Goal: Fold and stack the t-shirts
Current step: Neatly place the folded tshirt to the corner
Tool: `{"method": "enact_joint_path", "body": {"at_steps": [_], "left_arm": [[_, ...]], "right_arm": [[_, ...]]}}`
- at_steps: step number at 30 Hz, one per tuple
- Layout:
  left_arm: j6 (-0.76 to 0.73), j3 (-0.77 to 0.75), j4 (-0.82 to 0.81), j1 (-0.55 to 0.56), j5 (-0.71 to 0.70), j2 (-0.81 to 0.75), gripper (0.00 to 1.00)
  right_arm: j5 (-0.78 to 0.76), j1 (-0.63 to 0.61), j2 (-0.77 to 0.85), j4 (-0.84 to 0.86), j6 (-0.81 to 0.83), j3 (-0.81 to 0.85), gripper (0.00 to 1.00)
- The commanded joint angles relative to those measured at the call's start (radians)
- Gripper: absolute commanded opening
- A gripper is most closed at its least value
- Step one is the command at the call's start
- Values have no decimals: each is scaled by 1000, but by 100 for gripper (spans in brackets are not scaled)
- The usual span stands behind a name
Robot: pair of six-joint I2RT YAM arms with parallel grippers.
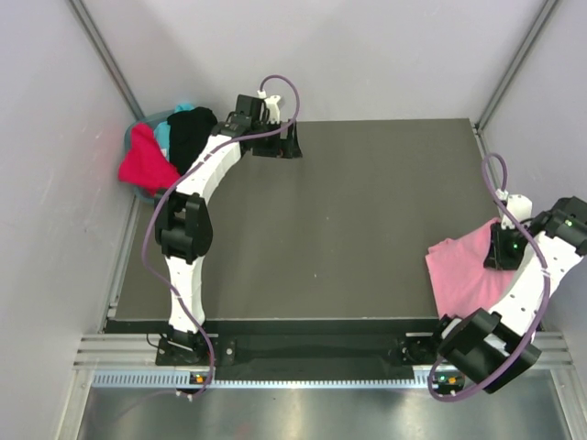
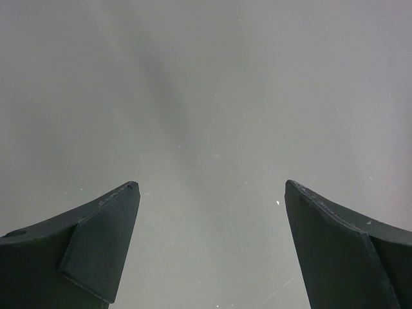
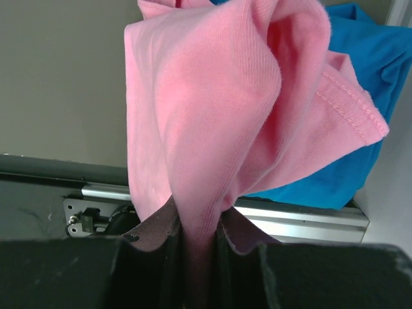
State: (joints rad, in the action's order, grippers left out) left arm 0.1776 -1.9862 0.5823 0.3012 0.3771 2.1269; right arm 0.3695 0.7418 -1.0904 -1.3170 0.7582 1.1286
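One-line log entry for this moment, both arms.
left gripper open, empty | right gripper shut on pink t-shirt, right table edge | blue t-shirt behind it | shirt pile far-left

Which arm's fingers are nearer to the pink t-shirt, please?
Right: the right fingers pinch the pink t-shirt at the table's right edge. The left fingers stand open near the table's far edge, away from it.

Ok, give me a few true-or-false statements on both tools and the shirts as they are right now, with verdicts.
1. The right tool is shut on the pink t-shirt. True.
2. The left tool holds a black t-shirt. False: it is open and empty; the black t-shirt lies off the far left corner of the table.
3. The pink t-shirt lies at the table's middle. False: it is at the right edge.
4. A blue t-shirt shows behind the pink one. True.
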Motion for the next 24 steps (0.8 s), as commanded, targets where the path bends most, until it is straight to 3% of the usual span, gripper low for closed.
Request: {"method": "enact_joint_path", "body": {"at_steps": [1, 12, 24], "left_arm": [[7, -29, -53, 4, 14, -18, 99], [17, -22, -56, 21, 22, -18, 99], [26, -6, -70, 36, 22, -36, 99]], "right_arm": [[40, 11, 53, 5, 16, 30, 0], [37, 51, 20, 27, -13, 103, 0], [-43, 137, -25, 162, 4, -7, 0]]}}
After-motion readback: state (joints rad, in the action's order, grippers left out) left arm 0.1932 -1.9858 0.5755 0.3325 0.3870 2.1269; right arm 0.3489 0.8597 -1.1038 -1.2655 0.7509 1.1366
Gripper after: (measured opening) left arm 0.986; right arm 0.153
